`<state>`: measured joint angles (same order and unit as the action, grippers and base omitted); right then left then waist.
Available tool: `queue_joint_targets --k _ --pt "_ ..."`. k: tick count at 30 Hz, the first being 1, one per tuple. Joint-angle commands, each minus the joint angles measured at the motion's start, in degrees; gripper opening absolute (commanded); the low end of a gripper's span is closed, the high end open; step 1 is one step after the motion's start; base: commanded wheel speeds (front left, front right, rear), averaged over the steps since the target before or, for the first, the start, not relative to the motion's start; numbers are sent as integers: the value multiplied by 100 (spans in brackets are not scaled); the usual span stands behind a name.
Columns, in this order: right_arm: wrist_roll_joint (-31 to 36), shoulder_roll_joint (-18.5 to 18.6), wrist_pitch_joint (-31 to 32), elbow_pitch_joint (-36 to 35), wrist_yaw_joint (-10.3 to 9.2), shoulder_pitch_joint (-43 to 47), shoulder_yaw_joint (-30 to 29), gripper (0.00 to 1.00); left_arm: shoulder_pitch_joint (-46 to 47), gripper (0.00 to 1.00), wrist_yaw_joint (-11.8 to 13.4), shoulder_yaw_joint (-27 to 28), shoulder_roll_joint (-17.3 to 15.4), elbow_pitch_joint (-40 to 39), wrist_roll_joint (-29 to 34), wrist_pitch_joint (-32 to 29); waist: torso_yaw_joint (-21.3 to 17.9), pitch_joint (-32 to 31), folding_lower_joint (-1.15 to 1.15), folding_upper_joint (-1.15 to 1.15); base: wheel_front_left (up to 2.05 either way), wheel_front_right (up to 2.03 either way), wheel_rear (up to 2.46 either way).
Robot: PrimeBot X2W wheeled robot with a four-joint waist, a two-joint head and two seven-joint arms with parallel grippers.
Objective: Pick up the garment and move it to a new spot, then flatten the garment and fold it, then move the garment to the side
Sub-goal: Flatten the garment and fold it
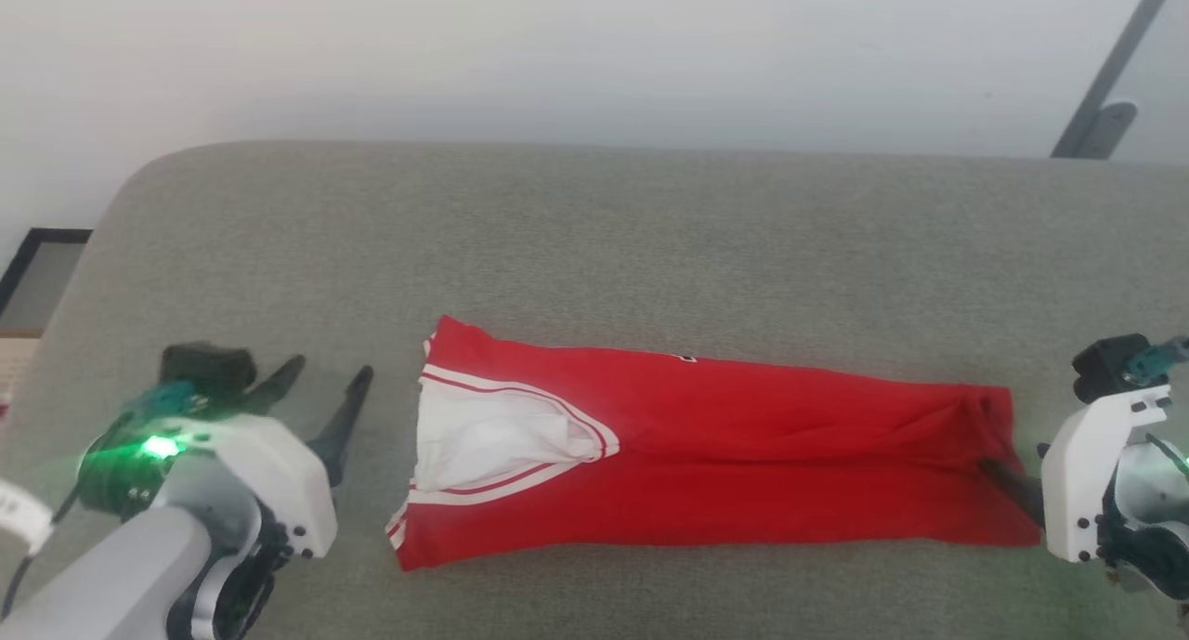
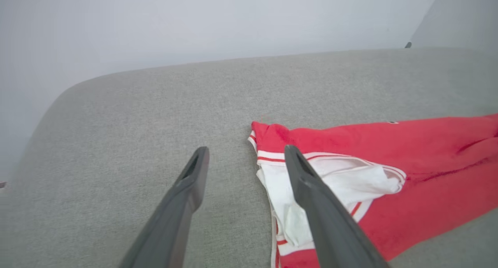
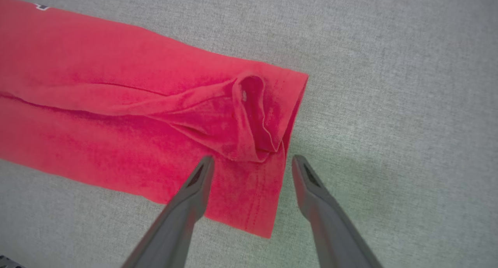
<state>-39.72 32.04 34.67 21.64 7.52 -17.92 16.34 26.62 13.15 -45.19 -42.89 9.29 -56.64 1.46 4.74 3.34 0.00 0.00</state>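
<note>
While the garment (image 1: 743,454) lies in a long, narrow band near the front middle of the grey cushion (image 1: 594,250), we judge the lengthwise fold done: the cloth is doubled over itself, and a fold line runs along its length. What we think is left is to fold it shorter, tidy it, and move it to the side. In the right wrist view the hem end shows a small rumpled pucker, so the flattening there is not perfect. Its long axis runs across the head view from left to right, with the white, stripe-trimmed end toward the robot's left and the plain red hem toward its right. The left gripper (image 1: 331,366) hovers just beside the trimmed end, apart from it, claw spread and empty. The right gripper (image 3: 253,159) is also spread and grips nothing. It straddles the hem edge, one finger over red cloth and the other over bare cushion; we cannot tell whether it touches.
</note>
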Motion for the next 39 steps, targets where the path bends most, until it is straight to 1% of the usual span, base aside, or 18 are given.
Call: queue_joint_targets --k 1,2,4,5,7,9,14,17,20,21,24,25,26,27,33,36,39 --pt "55 -47 -63 68 -7 25 -62 100 -146 100 52 88 3 -29 -39 196 67 -10 0 0 0 0 0" --pt "89 -39 -85 140 -7 24 -99 100 -227 100 88 103 -11 -46 52 385 107 -8 0 0 0 0 0" --pt "142 -45 -142 248 -7 -12 -132 100 -391 100 170 211 19 -25 37 721 176 15 0 0 0 0 0" --pt "166 -57 -155 324 -7 -44 -159 100 -462 100 173 235 19 -7 82 874 208 30 0 0 0 0 0" --pt "198 -70 -189 470 -7 -114 -160 100 -610 100 268 374 53 47 65 1108 263 59 0 0 0 0 0" --pt "254 -53 -222 640 -8 -185 -130 100 -780 100 297 529 109 68 57 1255 318 88 0 0 0 0 0" --pt "189 -99 -219 1115 -7 -315 -42 100 -1174 100 272 971 321 100 163 1373 496 175 0 0 0 0 0" --pt "85 -154 -195 1370 -7 -367 29 100 -1356 100 237 1308 503 38 321 1382 608 234 0 0 0 0 0" --pt "-28 -242 -221 1598 -4 -424 135 100 -1525 100 184 1671 682 -14 611 1373 698 306 0 0 0 0 0" --pt "-28 -242 -221 1598 -4 -424 135 100 -1525 100 184 1671 682 -14 611 1373 698 306 0 0 0 0 0" --pt "-153 -359 -184 1772 -3 -475 279 100 -1659 100 80 1948 887 -62 839 1374 784 362 0 0 0 0 0" --pt "-225 -400 -122 1803 4 -492 342 71 -1694 100 49 2050 940 -73 953 1374 804 378 0 0 0 0 0" --pt "-284 -437 -88 1817 12 -513 411 25 -1731 100 7 2122 1001 -71 1007 1375 818 393 0 0 0 0 0" --pt "-322 -455 -81 1805 12 -533 480 0 -1761 100 -45 2201 1073 -77 1042 1375 829 406 0 0 0 0 0" --pt "-548 -278 -163 1859 6 -650 656 0 -1916 100 -250 2606 1380 -33 1361 1376 840 461 0 0 0 0 0" --pt "-622 -116 -312 1868 -8 -731 666 0 -1972 100 -329 2740 1470 21 1469 1375 809 463 0 0 0 0 0" --pt "-665 120 -482 1941 -17 -801 609 0 -2011 100 -396 2833 1555 56 1586 1375 759 465 0 0 0 0 0"
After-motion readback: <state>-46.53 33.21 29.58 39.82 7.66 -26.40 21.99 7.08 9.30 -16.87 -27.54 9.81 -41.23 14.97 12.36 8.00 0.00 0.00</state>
